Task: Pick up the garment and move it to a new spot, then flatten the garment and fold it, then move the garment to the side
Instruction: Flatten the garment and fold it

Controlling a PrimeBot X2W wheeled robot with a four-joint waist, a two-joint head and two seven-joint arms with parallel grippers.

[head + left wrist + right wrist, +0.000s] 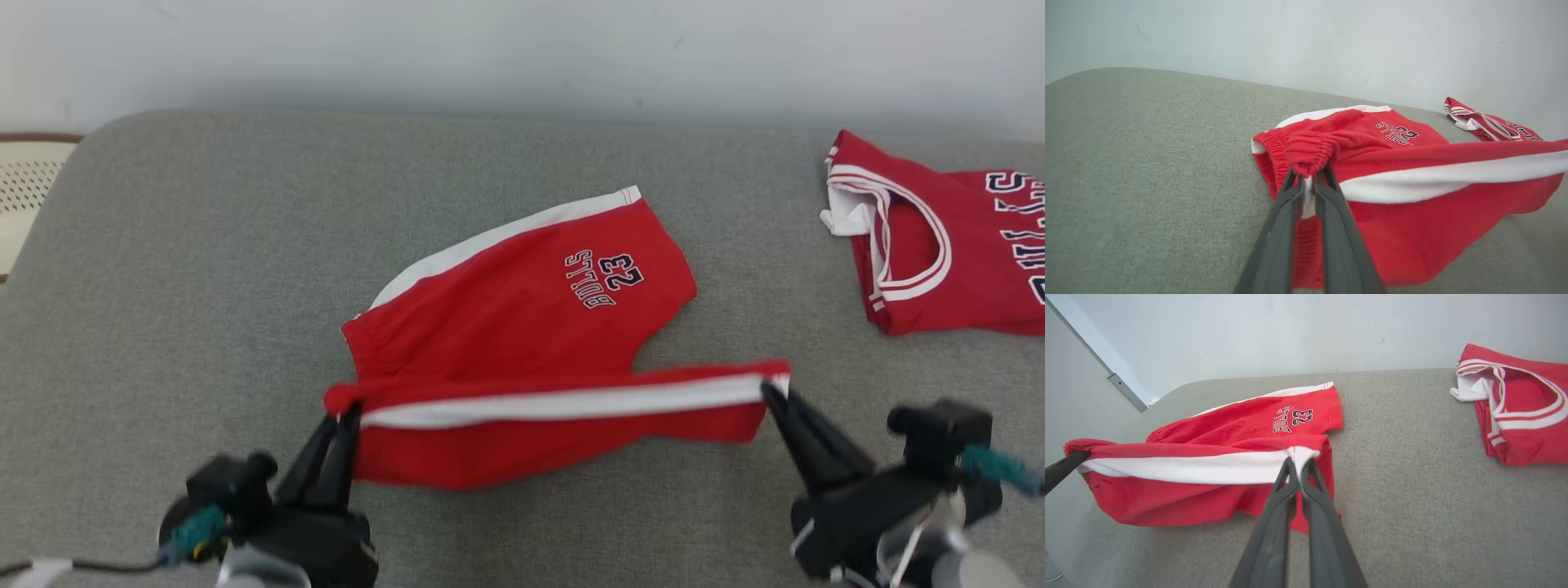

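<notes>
Pinching the red shorts [522, 327] at waistband and hem, the left gripper [343, 416] and right gripper [771, 392] stretch one leg above the grey cushion [204, 286] — the other lies flat. A clean fold likely needs both ends carried evenly, stripe taut.

Left gripper [343, 415]: showing two long dark-grey fingers [1274, 237], tapering to thin tips, with slim triangular cut-outs near the ends. Seating in a glossy black housing [318, 539]. Carrying a boxy black module [233, 482] with a round knob just left of the housing, a teal-sleeved cable [196, 527] below it, and a thin black lead [106, 565] trailing further left.

Right gripper [771, 392], well right of the housing: repeating the dark fingers, black body [865, 506], knobbed block [939, 429] and teal sleeve [992, 465]; exposing pale silvery metal [939, 547] underneath.
</notes>
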